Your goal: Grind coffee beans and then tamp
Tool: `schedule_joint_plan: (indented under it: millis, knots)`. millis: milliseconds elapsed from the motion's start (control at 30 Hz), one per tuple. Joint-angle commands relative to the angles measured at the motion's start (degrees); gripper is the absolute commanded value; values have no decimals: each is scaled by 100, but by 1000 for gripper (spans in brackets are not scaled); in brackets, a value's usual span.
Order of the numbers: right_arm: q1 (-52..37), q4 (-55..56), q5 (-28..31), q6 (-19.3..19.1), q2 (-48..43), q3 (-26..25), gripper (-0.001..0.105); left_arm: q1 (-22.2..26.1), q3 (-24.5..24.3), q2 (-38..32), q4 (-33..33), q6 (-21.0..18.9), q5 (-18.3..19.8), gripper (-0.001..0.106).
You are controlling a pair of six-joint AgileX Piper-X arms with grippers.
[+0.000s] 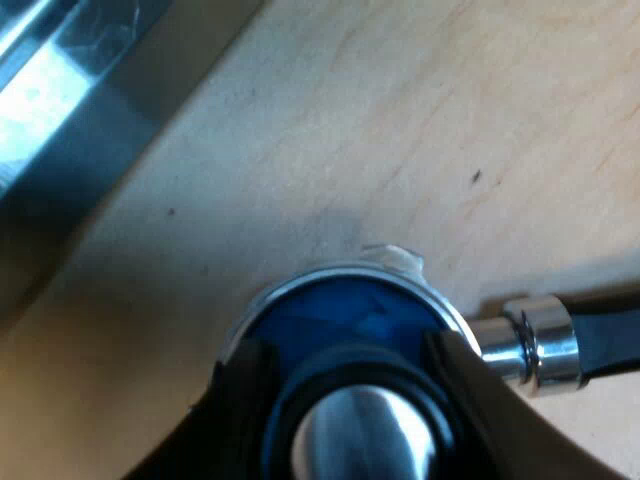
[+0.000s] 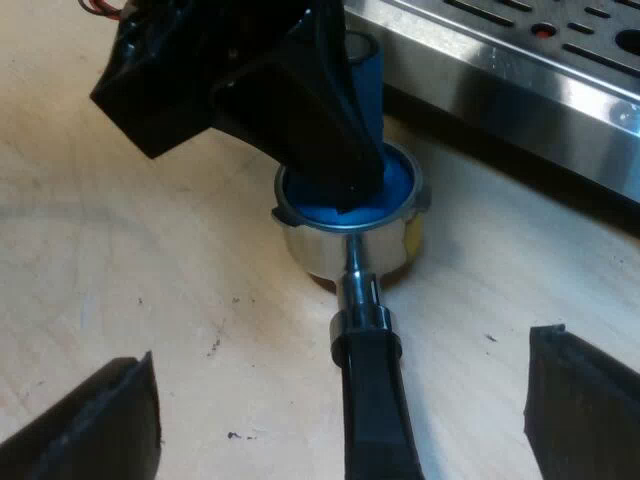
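one blue tamper (image 2: 398,185), gripped by left hand (image 1: 345,375), sits in holder (image 2: 345,250).

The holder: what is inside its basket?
A blue tamper sits in the holder, gripped by the left gripper. Whatever lies under the tamper, coffee or not, is covered and cannot be seen.

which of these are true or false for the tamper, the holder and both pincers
1. The blue tamper sits in the holder: true.
2. The holder is locked into the machine: false, it stands on the table beside the machine.
3. The left pincer grips the blue tamper: true.
4. The right pincer is shut on the handle: false, it is open, with a finger on either side of the handle, not touching it.
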Motion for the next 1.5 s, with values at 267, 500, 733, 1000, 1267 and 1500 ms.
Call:
schedule_joint_plan:
  millis: [267, 500, 733, 1000, 1267, 1500]
  knots:
    - [3, -49, 50, 26, -25, 2, 76, -14, 438, 567, 808, -28, -275, 0]
    - [3, -49, 6, 26, -25, 2, 76, -14, 14, 567, 1130, -28, -49, 0]
    - [3, -49, 6, 26, -25, 2, 76, -14, -485, 555, 1527, -28, -6, 0]
    - [65, -49, 6, 26, -25, 2, 76, -14, -699, 30, 1498, -28, -6, 0]
    - [115, -339, -103, -25, -25, 2, 76, -14, -742, -491, 1475, -28, -6, 0]
    - [115, -617, -103, -25, -25, 2, 76, -14, -779, -1006, 1571, -38, -23, 0]
